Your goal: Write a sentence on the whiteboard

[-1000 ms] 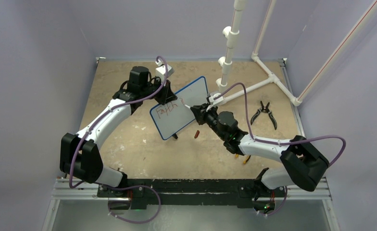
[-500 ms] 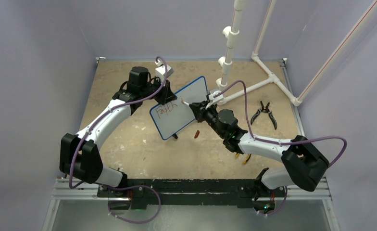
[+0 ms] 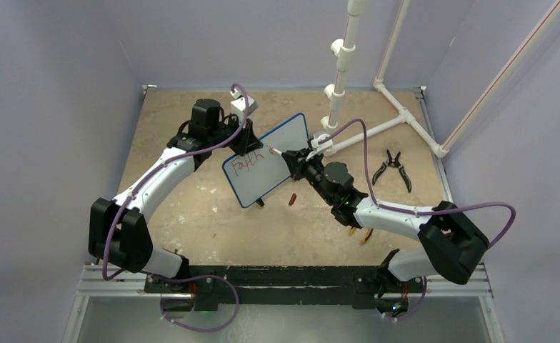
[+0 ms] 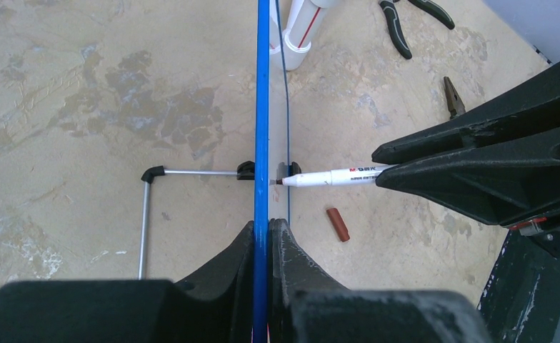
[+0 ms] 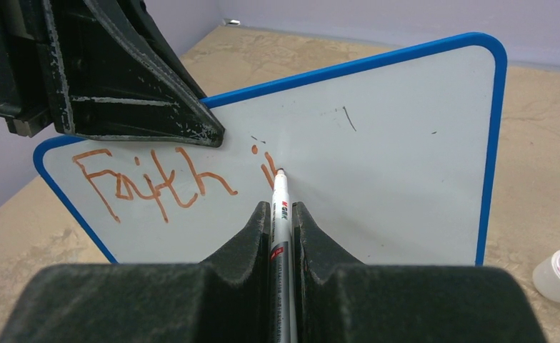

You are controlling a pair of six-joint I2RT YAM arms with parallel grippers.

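Note:
My left gripper [image 3: 247, 140] [image 4: 263, 227] is shut on the blue rim [image 4: 262, 107] of the whiteboard [image 3: 264, 183] [image 5: 391, 143] and steadies it as it stands on the table. The sentence [image 5: 156, 182] [image 3: 248, 163] reads "Faith i" in red marker on the board's left half. The right gripper [image 3: 292, 161] [image 5: 282, 207] is shut on a white marker [image 5: 280, 194] [image 4: 331, 176]. The marker's tip touches the board just right of the "i". The board's back side is hidden.
The marker's red-brown cap [image 3: 291, 199] [image 4: 337, 224] lies on the tan table in front of the board. Black pliers [image 3: 393, 167] [image 4: 397, 25] lie at the right. A white PVC pipe frame [image 3: 343, 57] rises at the back right.
The right gripper has shifted a little up and left with the marker, and its tip now sits beside the "i". The left arm and the board have not moved.

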